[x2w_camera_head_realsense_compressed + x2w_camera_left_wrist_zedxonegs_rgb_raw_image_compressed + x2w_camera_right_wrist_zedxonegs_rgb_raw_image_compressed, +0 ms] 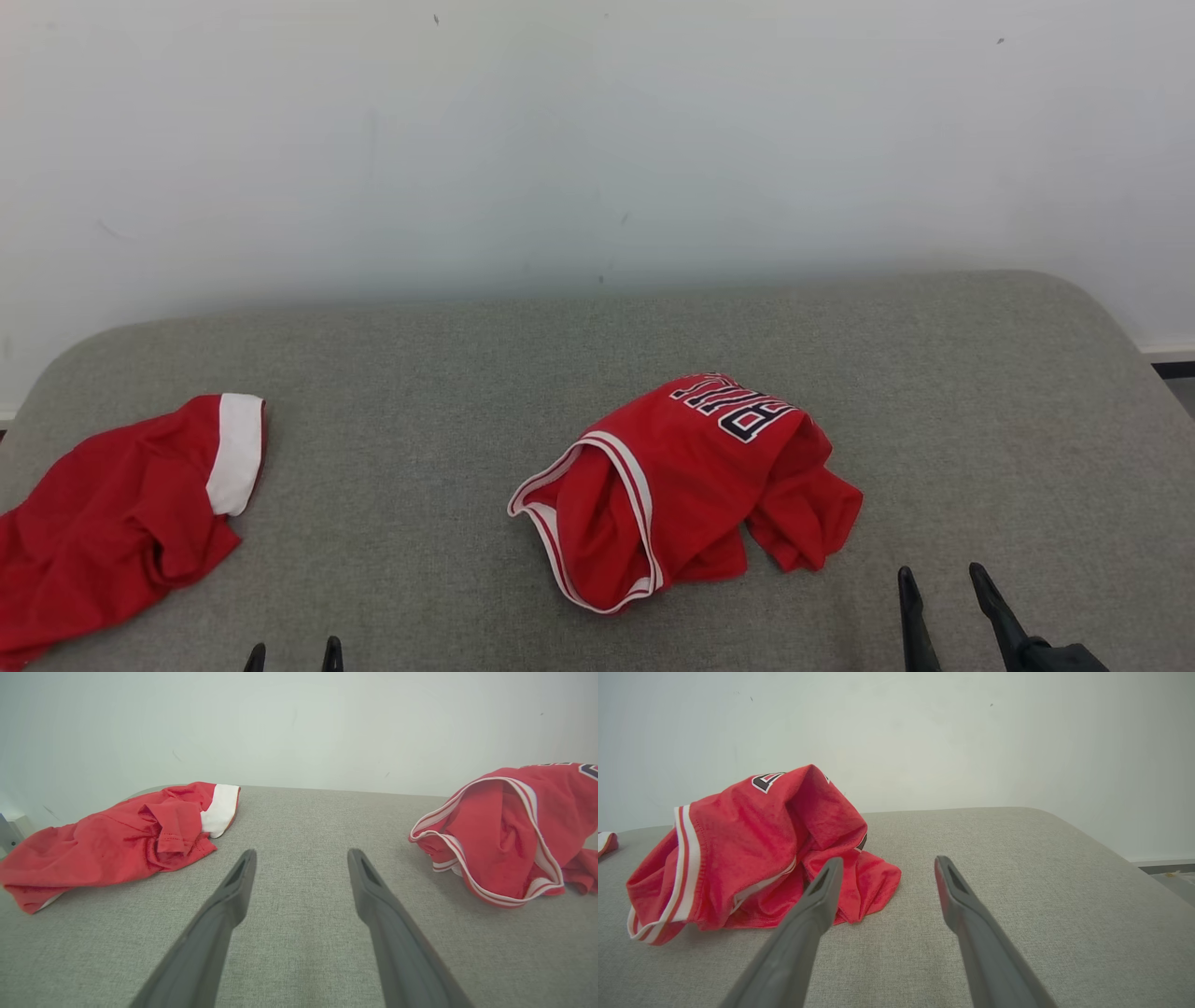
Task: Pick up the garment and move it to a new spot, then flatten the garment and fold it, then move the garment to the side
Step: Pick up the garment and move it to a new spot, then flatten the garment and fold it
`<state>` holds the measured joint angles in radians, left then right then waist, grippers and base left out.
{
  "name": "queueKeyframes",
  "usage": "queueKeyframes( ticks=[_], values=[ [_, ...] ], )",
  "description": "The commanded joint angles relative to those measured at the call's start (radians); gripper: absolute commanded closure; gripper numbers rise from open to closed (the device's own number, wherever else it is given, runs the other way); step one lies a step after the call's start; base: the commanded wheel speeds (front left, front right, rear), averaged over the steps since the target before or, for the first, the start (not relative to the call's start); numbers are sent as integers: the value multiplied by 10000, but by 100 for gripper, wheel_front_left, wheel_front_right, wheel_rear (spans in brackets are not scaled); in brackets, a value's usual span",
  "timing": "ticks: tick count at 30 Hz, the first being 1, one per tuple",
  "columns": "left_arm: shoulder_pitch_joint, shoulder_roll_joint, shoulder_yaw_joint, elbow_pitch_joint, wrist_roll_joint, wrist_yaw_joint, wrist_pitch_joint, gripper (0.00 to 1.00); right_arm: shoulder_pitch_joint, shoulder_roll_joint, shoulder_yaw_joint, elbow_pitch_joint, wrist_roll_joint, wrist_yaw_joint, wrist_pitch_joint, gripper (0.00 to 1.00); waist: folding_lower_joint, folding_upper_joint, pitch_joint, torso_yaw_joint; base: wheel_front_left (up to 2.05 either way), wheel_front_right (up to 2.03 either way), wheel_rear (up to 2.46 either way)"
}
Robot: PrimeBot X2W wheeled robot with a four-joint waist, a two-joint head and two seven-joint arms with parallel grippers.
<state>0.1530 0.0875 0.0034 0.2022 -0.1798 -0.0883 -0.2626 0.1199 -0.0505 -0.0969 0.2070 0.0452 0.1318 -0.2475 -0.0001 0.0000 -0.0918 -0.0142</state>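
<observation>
Grey fabric bench set against a pale wall

The bench (597, 355), covered in grey woven cloth with rounded far corners, is spread from 9 to 3 o'clock in the head view. A plain off-white wall (597, 140), evenly lit and flecked with small dark marks, is seen behind it at 12 o'clock. White skirting (1172, 352) and grey floor (1176, 884) are glimpsed at 3 o'clock.

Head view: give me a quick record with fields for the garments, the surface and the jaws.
lettered jersey: red, striped trim, crumpled, centre of surface
white-banded garment: red, crumpled, far left
surface: grey fabric
left jaws: open, empty, near edge, between the garments
right jaws: open, empty, right of the jersey, apart from it
</observation>
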Motion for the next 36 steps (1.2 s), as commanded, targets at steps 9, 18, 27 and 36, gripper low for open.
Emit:
queueKeyframes(
  ticks=[9, 18, 27, 36],
  values=[
    [-136, -87, 128, 67, 155, -144, -34, 0, -67, 5, 56, -107, 23, -21, 4, 0, 1, 0, 26, 22, 0, 0, 0],
    [-147, -153, 191, 123, 254, -233, -34, 0, -86, 5, 94, -139, 4, -21, 60, 0, 1, 0, 46, -9, 0, 0, 0],
    [-160, -94, -78, 318, 319, -340, -34, 0, -117, 5, 225, -80, 147, -21, 95, 0, 1, 0, 44, -150, 0, 0, 0],
    [-955, 104, -1075, 372, 12, -425, 202, 0, -147, 4, 233, -155, 65, -21, 208, 0, 1, 0, 178, -1025, 0, 0, 0]
  ],
)
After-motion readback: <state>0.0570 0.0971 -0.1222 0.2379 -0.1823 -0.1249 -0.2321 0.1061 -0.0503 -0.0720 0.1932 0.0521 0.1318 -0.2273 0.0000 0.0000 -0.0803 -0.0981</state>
